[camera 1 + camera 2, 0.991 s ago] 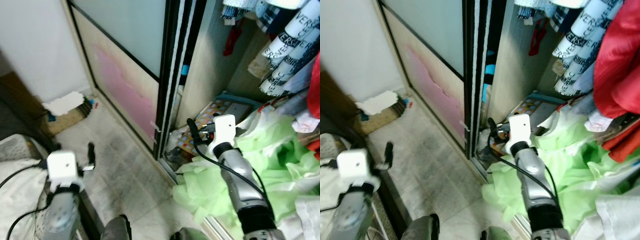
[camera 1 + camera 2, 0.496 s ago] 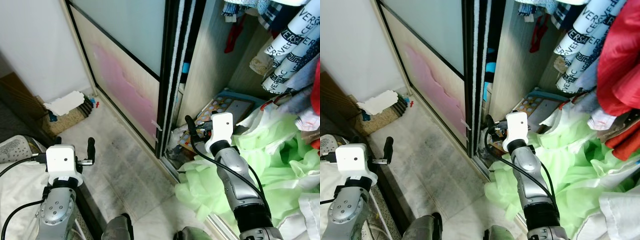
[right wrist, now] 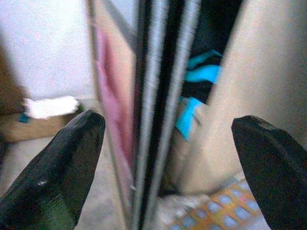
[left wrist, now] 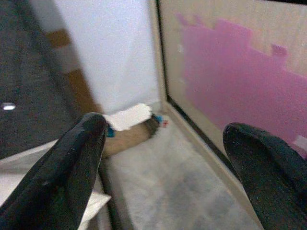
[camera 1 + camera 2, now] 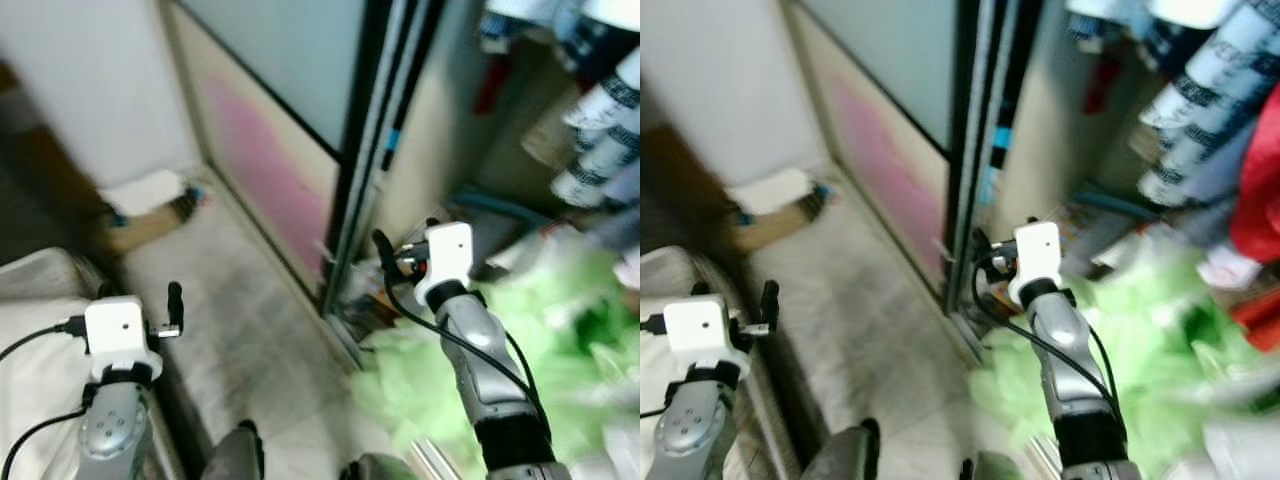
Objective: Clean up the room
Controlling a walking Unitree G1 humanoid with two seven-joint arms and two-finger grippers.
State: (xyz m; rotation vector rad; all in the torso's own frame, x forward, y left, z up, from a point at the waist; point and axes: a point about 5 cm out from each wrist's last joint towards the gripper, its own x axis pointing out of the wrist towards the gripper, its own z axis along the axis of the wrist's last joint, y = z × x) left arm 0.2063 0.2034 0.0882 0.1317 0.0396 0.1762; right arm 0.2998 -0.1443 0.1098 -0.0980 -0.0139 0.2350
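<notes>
A heap of pale green cloth (image 5: 520,340) spills from the open wardrobe onto the floor at the right. My right gripper (image 5: 405,245) is held open in front of the sliding door's black edge (image 3: 158,96), above the heap and holding nothing. My left gripper (image 5: 138,298) is also open and empty, raised over the floor at the left, facing the pink patch (image 4: 240,81) on the door panel. A white rag on a brown brush or box (image 5: 145,192) lies by the far wall.
Hanging clothes (image 5: 600,110) crowd the wardrobe's upper right. A patterned orange and blue board (image 3: 211,215) lies on the wardrobe floor. A white mattress (image 5: 35,340) borders the left. Grey tiled floor (image 5: 250,330) runs between them. The head views are blurred.
The whole picture has shifted to the right and blurred, so the camera has moved. Both grippers stay open and hold about the same pose.
</notes>
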